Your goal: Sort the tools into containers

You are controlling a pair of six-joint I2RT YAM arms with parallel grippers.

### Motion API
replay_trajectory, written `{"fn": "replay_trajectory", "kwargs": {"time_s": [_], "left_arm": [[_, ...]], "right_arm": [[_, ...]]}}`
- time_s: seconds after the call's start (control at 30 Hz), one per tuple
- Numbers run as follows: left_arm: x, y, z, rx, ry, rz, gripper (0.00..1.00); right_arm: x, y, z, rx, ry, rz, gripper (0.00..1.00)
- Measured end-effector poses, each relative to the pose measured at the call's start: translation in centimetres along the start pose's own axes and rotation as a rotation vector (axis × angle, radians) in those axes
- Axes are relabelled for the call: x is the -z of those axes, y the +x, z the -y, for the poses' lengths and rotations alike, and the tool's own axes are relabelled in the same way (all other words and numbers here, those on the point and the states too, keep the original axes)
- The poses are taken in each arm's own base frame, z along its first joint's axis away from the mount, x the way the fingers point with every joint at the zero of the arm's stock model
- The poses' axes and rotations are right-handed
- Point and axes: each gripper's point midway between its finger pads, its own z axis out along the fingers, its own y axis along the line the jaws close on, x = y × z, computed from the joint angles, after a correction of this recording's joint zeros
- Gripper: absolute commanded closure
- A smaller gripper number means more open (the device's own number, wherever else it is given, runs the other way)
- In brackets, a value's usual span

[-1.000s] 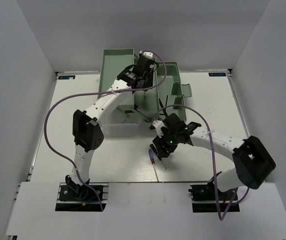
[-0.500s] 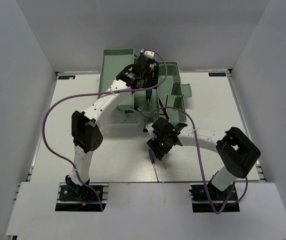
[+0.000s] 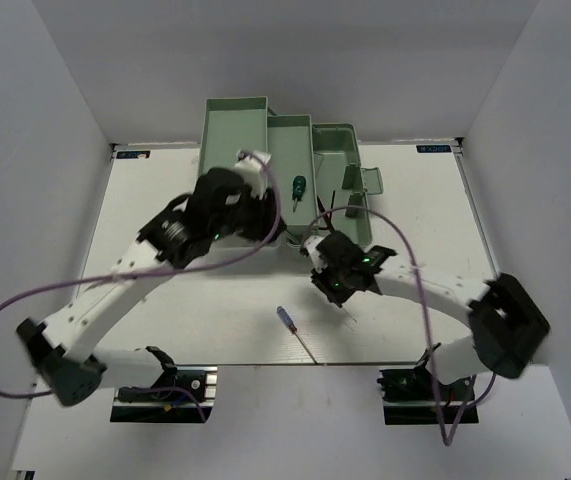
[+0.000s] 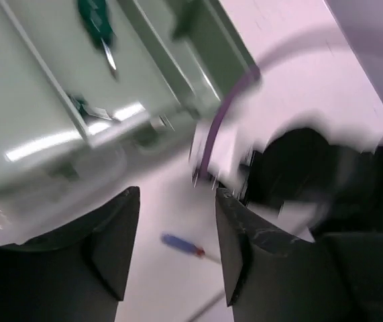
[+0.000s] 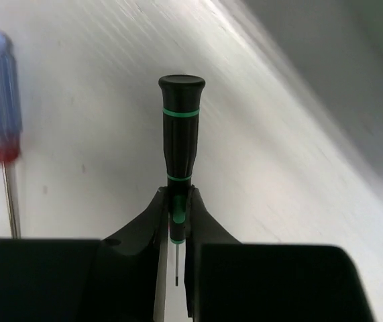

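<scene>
Right pincer (image 5: 176, 201) clamped on black-handled screwdriver (image 5: 180, 134), shown by its wrist view, with only the shaft showing in the top view; left pincer (image 4: 176, 201) apart; blue-handled screwdriver (image 3: 287, 319) lying on desk (image 3: 215, 310).

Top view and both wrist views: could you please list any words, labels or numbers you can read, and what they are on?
None can be read.
Table: a small mark at each far corner, left mark and right mark, both too small to read.
Black screwdriver in the right claw: green bands only, no lettering.
</scene>
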Motion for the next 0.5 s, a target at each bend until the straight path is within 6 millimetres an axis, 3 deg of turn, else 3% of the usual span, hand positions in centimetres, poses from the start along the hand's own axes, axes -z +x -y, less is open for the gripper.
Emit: {"fn": "replay_trajectory", "kwargs": {"time_s": [0.07, 0.17, 0.3, 0.4, 0.5], "left_arm": [[2.3, 3.8, 0.8, 0.007, 0.066, -0.035, 0.36], [4.6, 9.1, 0.5, 0.041, 0.094, -0.111, 0.28], [4.5, 15.0, -0.8, 0.129, 0.047, -0.238, 0.28], [3.3, 19.2, -1.5, 0.195, -0.011, -0.356, 0.22], [2.3, 22.8, -2.0, 0.263, -0.073, -0.439, 0.21]], "right_arm": [[2.7, -0.3, 0.8, -0.005, -0.008, 0.072, 1.00], [8.1, -2.9, 1.3, 0.029, -0.028, 0.288, 1.00], [13.8, -6.2, 1.2, 0.116, -0.028, 0.509, 1.00], [16.0, -10.9, 2.0, 0.121, -0.003, 0.602, 1.00], [16.2, -16.4, 3.1, 0.097, 0.005, 0.659, 1.00]]}}
